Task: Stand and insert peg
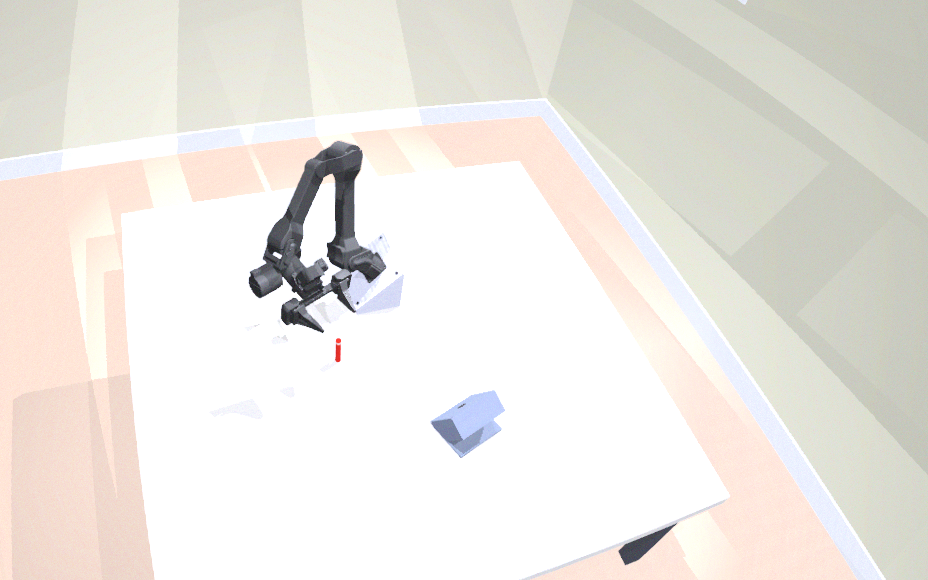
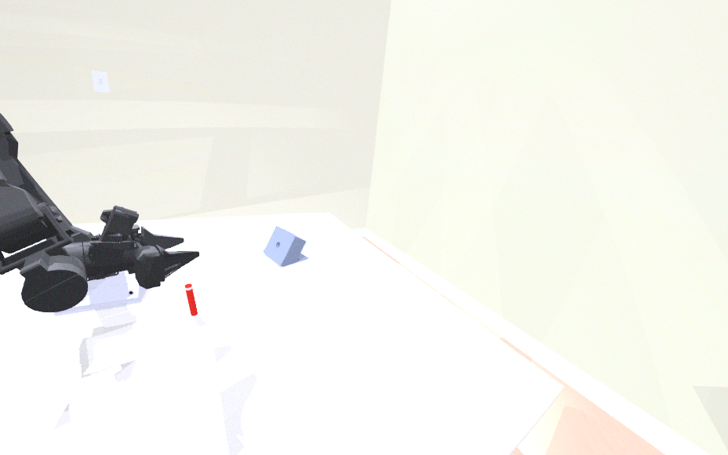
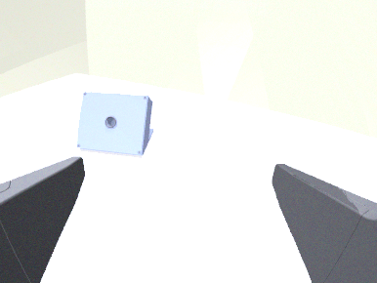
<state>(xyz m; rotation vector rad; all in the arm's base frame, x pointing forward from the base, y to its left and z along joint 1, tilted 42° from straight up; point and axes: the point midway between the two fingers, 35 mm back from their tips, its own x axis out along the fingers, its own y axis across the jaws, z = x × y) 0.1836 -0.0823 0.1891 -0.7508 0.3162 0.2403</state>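
The red peg stands upright on the white table, free of the fingers, with its white band near the top end. My gripper is open wide and empty. It hangs low over the table, a short way back from the peg and a little above it. The sloped pale blue panel stands farther out on the table, well beyond the peg. Its face, with one dark hole, is turned toward the gripper.
A white wedge-shaped block sits at the arm's base, just behind the gripper. The table's right edge runs beyond the panel.
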